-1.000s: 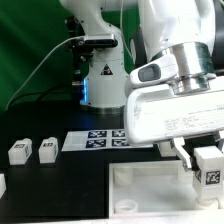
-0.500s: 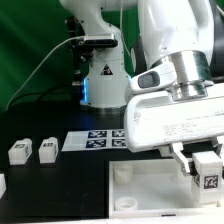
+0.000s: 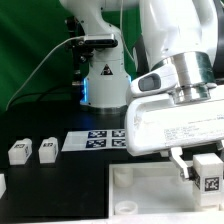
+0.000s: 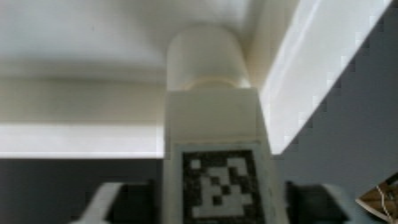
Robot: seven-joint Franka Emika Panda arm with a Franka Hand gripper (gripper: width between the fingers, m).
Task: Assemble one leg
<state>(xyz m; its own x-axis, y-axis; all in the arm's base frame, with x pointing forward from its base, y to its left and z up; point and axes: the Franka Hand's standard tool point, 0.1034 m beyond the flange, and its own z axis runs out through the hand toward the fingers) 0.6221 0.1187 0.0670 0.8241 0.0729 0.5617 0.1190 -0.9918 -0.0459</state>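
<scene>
Gripper [image 3: 203, 166] clamped on tagged leg [image 3: 210, 179] at white top's [image 3: 140, 196] corner, exterior view's right; two loose legs [image 3: 18, 151] [image 3: 46, 150] lie at left.

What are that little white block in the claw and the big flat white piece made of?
The leg looks like matte white plastic: smooth, evenly coloured, with a printed black-and-white tag on its face. The flat top seems the same plastic, judging by its matching dull white and rounded moulded edge.

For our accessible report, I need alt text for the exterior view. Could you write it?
A white robot arm's pincer holds a tagged white leg upright at a corner of the flat white top. Two more legs lie on the black table beside the marker board.
</scene>
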